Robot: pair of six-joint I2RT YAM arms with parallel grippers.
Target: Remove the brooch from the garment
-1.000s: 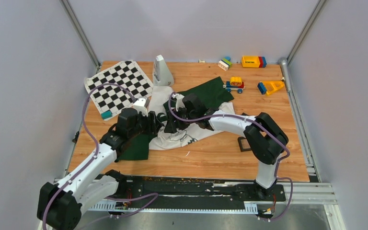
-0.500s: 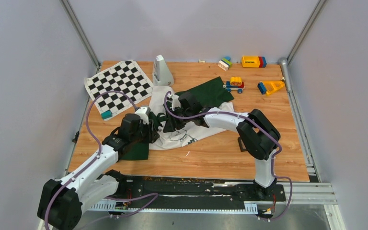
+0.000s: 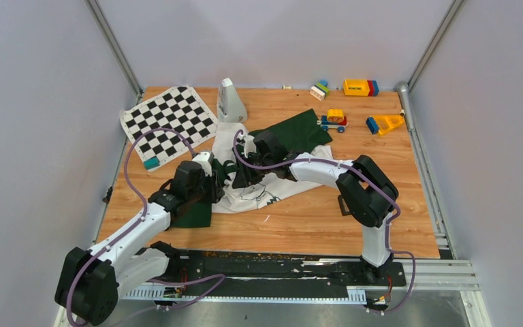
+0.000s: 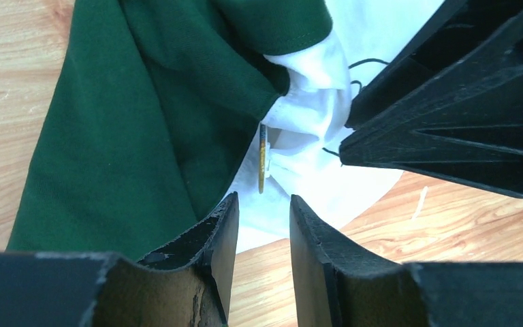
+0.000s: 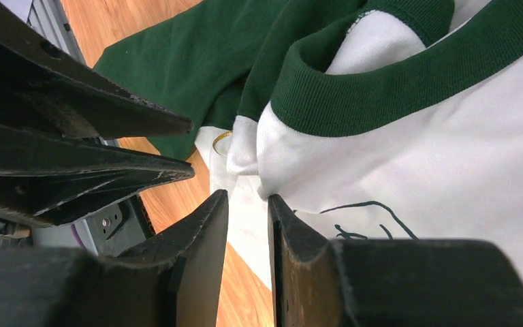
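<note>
a: where is the brooch (image 4: 262, 158) found?
b: in the left wrist view it is seen edge-on, as a thin gold strip. it is pinned where the white body of the garment (image 4: 313, 116) meets a dark green sleeve (image 4: 143, 122). in the right wrist view only a small gold arc is shown, tucked beside a white fold below the green collar band (image 5: 381, 88).
a: how are the jaws set?
b: on the left gripper (image 4: 264, 208) the jaws are set narrow, with a slim gap and nothing held between them. the brooch is placed just beyond their tips. on the right gripper (image 5: 247, 204) the jaws are also narrow and nothing is clamped. the white fold is met just past their tips, and the gold arc is seen a little further on.
a: and what is seen from above?
b: the two grippers are seen tip to tip over the crumpled garment, near the middle of the worktop (image 3: 313, 225). the brooch cannot be made out there. a chequered mat (image 3: 170, 122) is laid at the far left, and toy blocks (image 3: 361, 87) are scattered along the far edge
</note>
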